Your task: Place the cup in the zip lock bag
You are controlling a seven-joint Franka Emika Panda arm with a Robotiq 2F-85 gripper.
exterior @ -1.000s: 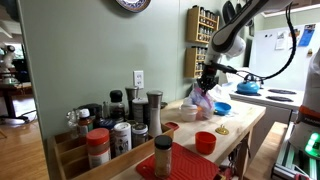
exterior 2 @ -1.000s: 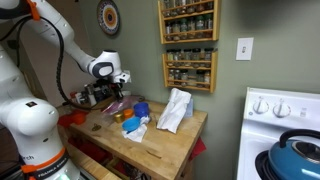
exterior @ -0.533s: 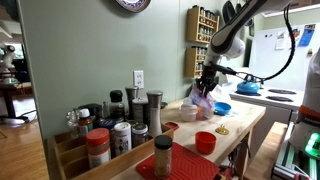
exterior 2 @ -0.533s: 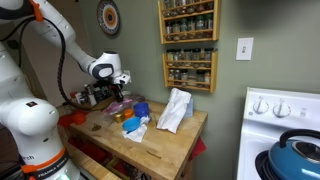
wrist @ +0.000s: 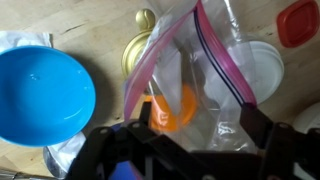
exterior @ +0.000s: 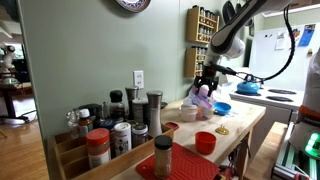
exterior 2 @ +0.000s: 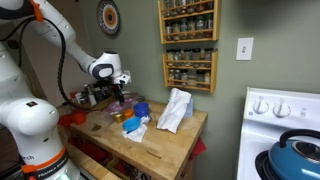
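In the wrist view the clear zip lock bag (wrist: 205,70) with its pink and purple zip strip lies on the wooden counter right under my gripper (wrist: 197,135). An orange cup (wrist: 172,108) shows through the plastic but stands outside the bag. The dark fingers (wrist: 257,120) stand wide apart on either side of the bag, closed on nothing. In both exterior views the gripper (exterior: 207,82) (exterior 2: 118,94) hovers just over the bag (exterior: 203,100) (exterior 2: 119,108) at the counter's wall side.
A blue bowl (wrist: 40,95) (exterior: 222,108) (exterior 2: 141,108) sits close beside the bag. A gold lid (wrist: 145,45), a white lid (wrist: 255,65) and a red lid (wrist: 298,22) lie around it. A white crumpled cloth (exterior 2: 175,110), a red cup (exterior: 205,141) and spice jars (exterior: 120,135) share the counter.
The jaws have gone from shut to wide open, letting go of what they held at the bag. The arm has hardly moved.
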